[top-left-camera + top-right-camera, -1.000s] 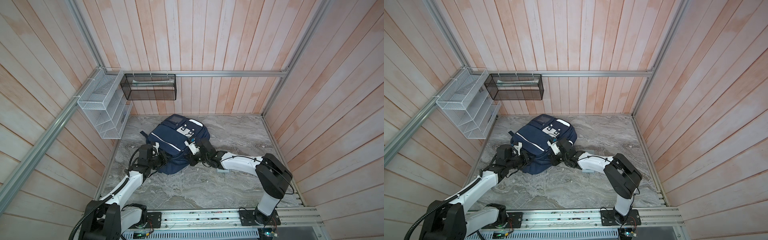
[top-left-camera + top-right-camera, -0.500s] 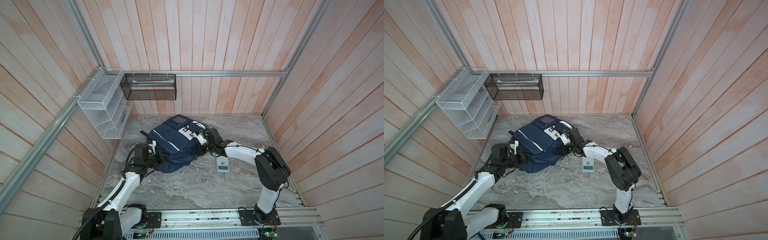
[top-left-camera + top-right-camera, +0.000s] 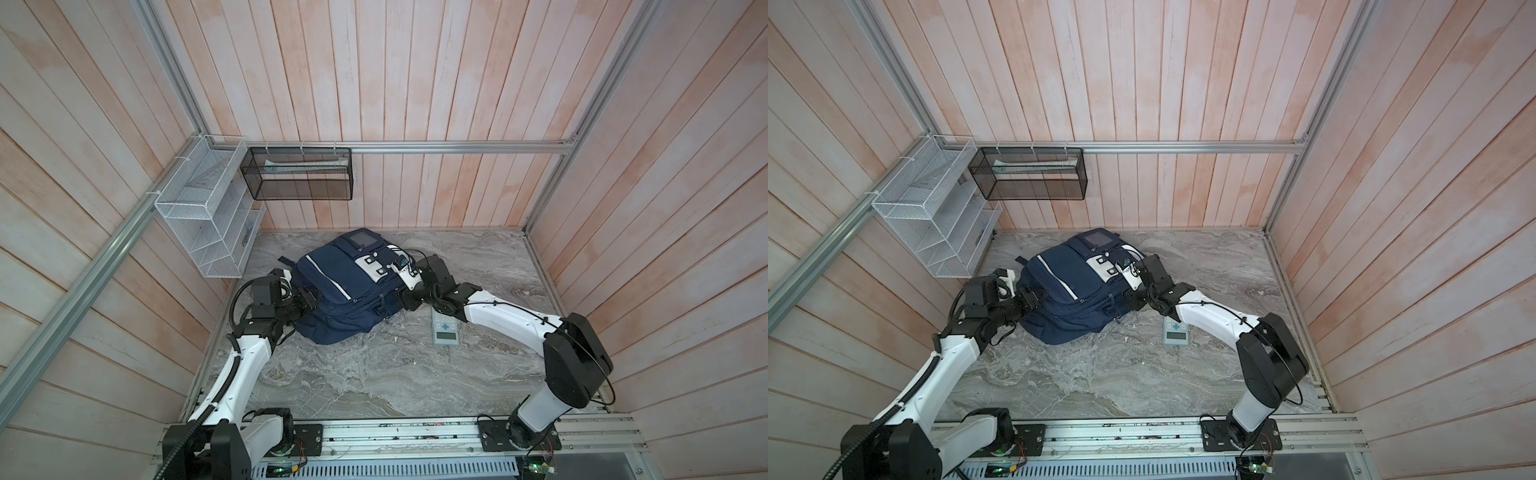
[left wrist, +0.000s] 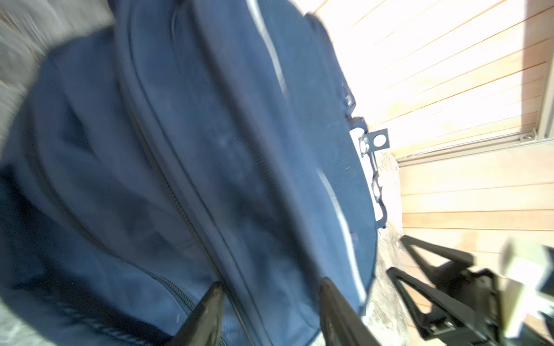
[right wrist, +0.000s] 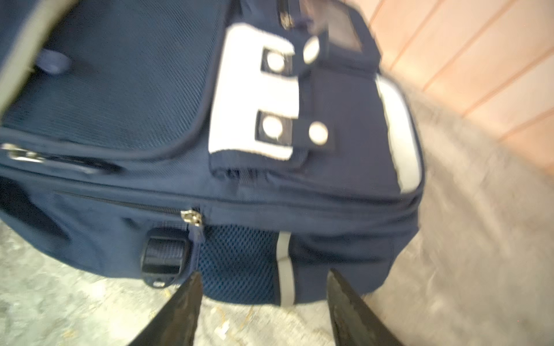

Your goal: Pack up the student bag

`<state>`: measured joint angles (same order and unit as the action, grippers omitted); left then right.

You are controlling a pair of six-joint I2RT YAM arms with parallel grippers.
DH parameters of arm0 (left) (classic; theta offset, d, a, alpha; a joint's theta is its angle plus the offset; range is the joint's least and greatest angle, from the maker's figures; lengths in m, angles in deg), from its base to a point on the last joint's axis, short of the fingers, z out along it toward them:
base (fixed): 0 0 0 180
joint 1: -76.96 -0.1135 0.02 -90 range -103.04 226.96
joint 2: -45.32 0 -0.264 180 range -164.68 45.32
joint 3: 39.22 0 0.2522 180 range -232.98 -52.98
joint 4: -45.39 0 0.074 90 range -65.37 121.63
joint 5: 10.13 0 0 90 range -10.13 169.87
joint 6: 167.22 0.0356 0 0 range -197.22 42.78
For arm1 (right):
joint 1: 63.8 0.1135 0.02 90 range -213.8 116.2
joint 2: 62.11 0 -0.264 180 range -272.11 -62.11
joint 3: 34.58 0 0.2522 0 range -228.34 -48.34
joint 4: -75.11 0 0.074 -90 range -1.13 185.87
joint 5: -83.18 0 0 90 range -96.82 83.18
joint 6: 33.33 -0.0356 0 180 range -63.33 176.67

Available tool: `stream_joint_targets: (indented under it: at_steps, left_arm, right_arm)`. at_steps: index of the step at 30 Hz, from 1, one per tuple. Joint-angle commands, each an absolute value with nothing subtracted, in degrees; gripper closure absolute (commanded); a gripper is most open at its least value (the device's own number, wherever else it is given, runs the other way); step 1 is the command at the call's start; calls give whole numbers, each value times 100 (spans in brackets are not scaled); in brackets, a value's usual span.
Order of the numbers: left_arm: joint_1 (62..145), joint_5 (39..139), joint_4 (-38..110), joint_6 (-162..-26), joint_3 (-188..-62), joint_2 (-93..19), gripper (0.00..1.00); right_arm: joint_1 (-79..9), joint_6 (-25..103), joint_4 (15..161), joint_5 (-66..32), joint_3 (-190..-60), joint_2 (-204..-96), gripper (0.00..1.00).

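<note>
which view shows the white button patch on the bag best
The right wrist view: the white patch is close and large, both buttons distinct despite some blur. In both top views it is small. The left wrist view shows mostly the student bag's navy side.

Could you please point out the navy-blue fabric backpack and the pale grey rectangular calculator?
navy-blue fabric backpack (image 3: pixel 332 278): in a top view, front panel.
pale grey rectangular calculator (image 3: pixel 445 336): in a top view, its display.
</note>
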<state>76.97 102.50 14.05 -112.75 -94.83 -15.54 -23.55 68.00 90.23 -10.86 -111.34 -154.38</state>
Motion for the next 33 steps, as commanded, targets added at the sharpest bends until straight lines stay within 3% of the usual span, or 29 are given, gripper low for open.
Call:
stream_joint_targets:
  at_steps: [1,4,6,12,26,27,29,33]
  left_arm:
    - [8065,9777,1271,-11251,-9556,-1308,46]
    - [8253,9917,1463,-11493,-9287,-1166,46]
    - [8267,10028,1569,-11608,-9107,-1108,46]
    - [8381,10091,1821,-11738,-8820,-1137,49]
    - [8471,10179,2054,-11826,-8863,-1440,50]
    - [8485,10115,2047,-11810,-8865,-1453,50]
    - [8506,9945,2057,-11751,-8869,-1483,50]
    - [8423,9511,2097,-11439,-9138,-1941,51]
  right_arm:
    - [-2285,8824,7626,-1770,-10702,-15326,35]
    - [-2280,10702,6935,-2460,-10454,-15528,33]
    - [-2304,11291,6647,-2635,-10522,-15783,34]
    - [-2255,11339,7465,-2920,-11842,-16720,44]
    - [-1994,12464,8229,-2546,-12268,-17389,49]
    - [-1993,12401,8222,-2615,-12359,-17453,56]
    - [-1980,12218,8393,-2672,-12683,-17618,100]
    - [-1942,11691,8808,-3033,-12980,-17548,100]
